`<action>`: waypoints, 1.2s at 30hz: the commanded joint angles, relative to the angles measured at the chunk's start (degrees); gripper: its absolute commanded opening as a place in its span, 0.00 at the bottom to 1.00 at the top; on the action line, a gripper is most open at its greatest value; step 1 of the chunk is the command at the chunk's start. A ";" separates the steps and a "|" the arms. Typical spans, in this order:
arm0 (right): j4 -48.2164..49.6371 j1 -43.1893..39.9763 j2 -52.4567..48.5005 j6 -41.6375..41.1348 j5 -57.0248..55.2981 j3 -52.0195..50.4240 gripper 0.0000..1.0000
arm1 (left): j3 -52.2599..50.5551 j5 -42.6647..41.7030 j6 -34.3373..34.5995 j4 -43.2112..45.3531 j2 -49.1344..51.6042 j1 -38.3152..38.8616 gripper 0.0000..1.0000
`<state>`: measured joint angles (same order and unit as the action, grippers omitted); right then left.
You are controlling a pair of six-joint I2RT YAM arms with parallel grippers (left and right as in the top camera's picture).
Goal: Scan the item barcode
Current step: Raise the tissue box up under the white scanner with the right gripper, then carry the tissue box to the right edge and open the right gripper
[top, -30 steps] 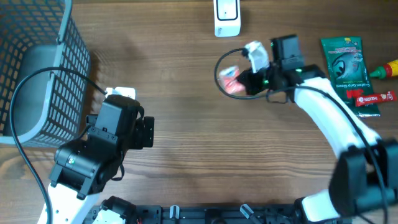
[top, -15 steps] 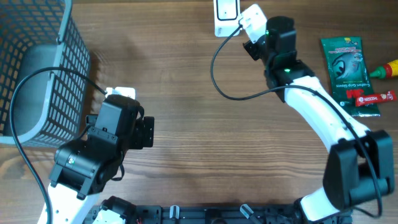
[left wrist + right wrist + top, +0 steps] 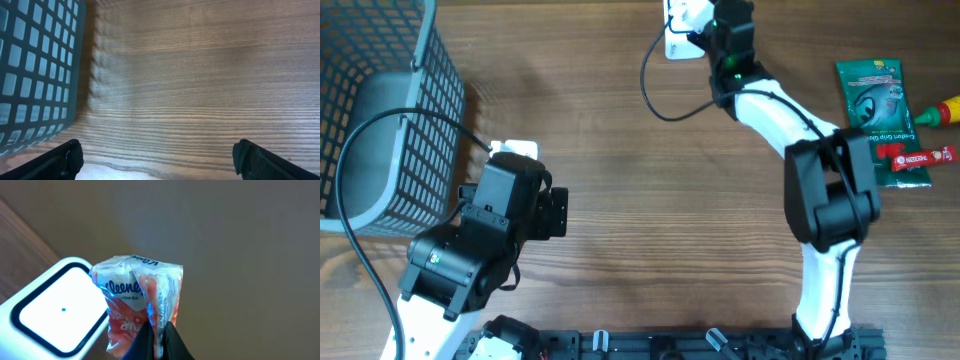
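Right gripper (image 3: 157, 336) pinches tissue pack (image 3: 137, 302) with scanner (image 3: 52, 315) left of fingers (image 3: 176, 345), likely for barcode read; left gripper (image 3: 160, 159) agape, idle.

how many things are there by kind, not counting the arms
basket: 1
scanner: 1
tissue pack: 1
green packet: 1
red bar: 1
red and yellow bottle: 1
total: 6

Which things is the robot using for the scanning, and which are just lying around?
In the job:
tissue pack, pinched in the right gripper
scanner, close to the pack

Just lying about:
green packet
red bar
bottle
basket
left gripper, open and idle
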<state>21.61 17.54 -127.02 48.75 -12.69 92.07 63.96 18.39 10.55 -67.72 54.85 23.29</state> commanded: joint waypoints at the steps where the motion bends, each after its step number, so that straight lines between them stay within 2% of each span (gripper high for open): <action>1: -0.37 0.09 -4.92 2.14 2.54 3.89 0.05 | 0.00 0.55 -0.70 0.17 -0.09 0.07 1.00; 9: 1.84 0.66 -7.67 2.89 3.54 3.89 0.04 | 0.00 0.55 -0.70 0.17 -0.09 0.07 1.00; 14: 3.23 0.46 -5.14 -9.73 -6.62 4.37 0.04 | 0.00 0.55 -0.70 0.17 -0.09 0.07 1.00; 17: -5.35 -1.20 0.68 -17.68 -13.88 4.37 0.04 | 0.00 0.55 -0.70 0.17 -0.09 0.07 1.00; 19: -15.74 -3.08 5.25 -26.60 -16.17 4.37 0.04 | 0.00 0.55 -0.70 0.17 -0.09 0.07 1.00; 23: -37.68 -9.07 14.34 -51.12 -16.65 4.35 0.04 | 0.00 0.55 -0.70 0.17 -0.09 0.07 1.00; 24: -45.48 -12.22 17.00 -59.91 -17.49 4.35 0.04 | 0.00 0.55 -0.70 0.17 -0.09 0.07 1.00; 28: -60.54 -21.07 18.75 -74.27 -19.98 4.20 0.04 | 0.00 0.55 -0.70 0.17 -0.09 0.07 1.00; 32: -63.54 -31.21 18.60 -81.35 -17.57 -0.63 0.04 | 0.00 0.55 -0.70 0.17 -0.09 0.07 1.00; 36: -61.77 -39.82 18.60 -83.38 -17.31 -6.12 0.04 | 0.00 0.55 -0.70 0.17 -0.09 0.07 1.00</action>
<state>-40.86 -16.45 -107.79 -28.56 -30.06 89.89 63.96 18.41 10.55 -67.72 54.85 23.31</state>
